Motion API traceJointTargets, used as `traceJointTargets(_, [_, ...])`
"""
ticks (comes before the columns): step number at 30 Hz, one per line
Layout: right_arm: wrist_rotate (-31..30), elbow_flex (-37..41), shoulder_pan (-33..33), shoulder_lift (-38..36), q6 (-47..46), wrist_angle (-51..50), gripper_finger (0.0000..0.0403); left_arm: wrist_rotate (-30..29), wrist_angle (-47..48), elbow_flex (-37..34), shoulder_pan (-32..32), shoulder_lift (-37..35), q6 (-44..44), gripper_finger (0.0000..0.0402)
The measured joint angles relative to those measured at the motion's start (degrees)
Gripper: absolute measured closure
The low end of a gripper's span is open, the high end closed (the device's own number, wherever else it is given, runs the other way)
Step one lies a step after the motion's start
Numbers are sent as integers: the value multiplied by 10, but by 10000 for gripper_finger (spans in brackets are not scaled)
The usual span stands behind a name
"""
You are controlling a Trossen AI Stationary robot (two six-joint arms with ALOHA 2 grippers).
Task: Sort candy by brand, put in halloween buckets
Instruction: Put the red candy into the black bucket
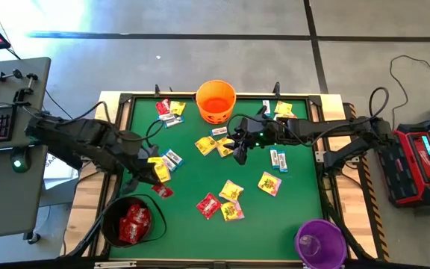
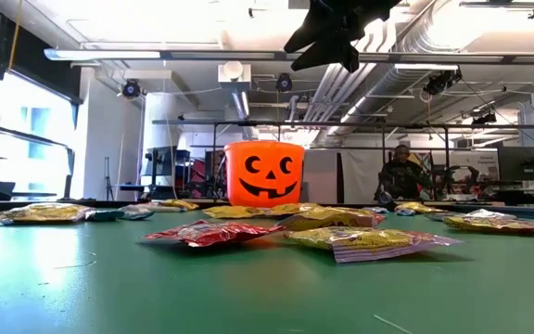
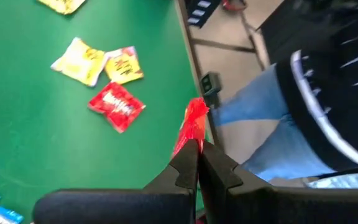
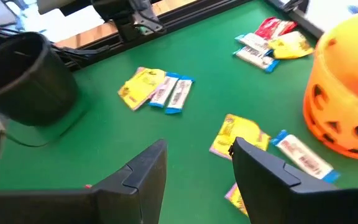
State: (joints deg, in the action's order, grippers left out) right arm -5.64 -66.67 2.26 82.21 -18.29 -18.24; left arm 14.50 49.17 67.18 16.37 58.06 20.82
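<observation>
Closed dark fingers (image 3: pixel 194 163) of the left gripper (image 1: pixel 157 187) pinch a red packet (image 3: pixel 192 126) by one end, so the packet stands up from the fingertips. In the high view this gripper sits near the mat's left front, just above the black bucket (image 1: pixel 109 223), which already holds several red packets. The step in hand, as judged, is dropping this red packet into that bucket.

To do it well:
- Carry the gripper until the packet hangs over the middle of the bucket mouth, not over its rim.
- Keep clear of the thin handle lying around the rim.
- Lower only as far as needed, then open the jaws fully; the flat foil packet may cling to one finger, so a short pause before withdrawing is advisable.
- Avoid brushing the yellow and white-blue packets (image 1: pixel 165 163) lying just beside the gripper.

The right gripper (image 1: pixel 239 153) hovers over the mat's middle, near the orange bucket (image 1: pixel 216 101), with its jaws apart and empty. Directly ahead of it lie a yellow packet (image 4: pixel 237 134) and a white-blue packet (image 4: pixel 302 155); either is a reasonable next pick.

Loose candy remains scattered over the green mat (image 1: pixel 192 224): a mixed group by the orange bucket, and a red-and-yellow cluster (image 1: pixel 222 202) toward the front. The purple bucket (image 1: pixel 320 242) stands at the right front corner; whether it holds anything cannot be told. Sorting appears well short of finished.

A person's leg shows beyond the table edge in the left wrist view.
</observation>
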Motion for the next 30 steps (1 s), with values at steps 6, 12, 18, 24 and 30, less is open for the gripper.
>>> traceJointTargets(6, [-15, 0, 0, 0, 6, 0, 234, 0, 8, 39, 33, 0, 50, 401])
traceJointTargets(12, [-15, 0, 0, 0, 6, 0, 234, 13, 15, 45, 81, 0, 119, 401])
traceJointTargets(18, [-16, 0, 0, 0, 6, 0, 234, 24, 21, 45, 135, 0, 189, 401])
traceJointTargets(24, [-16, 0, 0, 0, 6, 0, 234, 19, -6, 45, 187, 12, 257, 401])
traceJointTargets(30, [-23, 0, 0, 0, 18, 0, 234, -14, 12, 19, 243, 43, 272, 401])
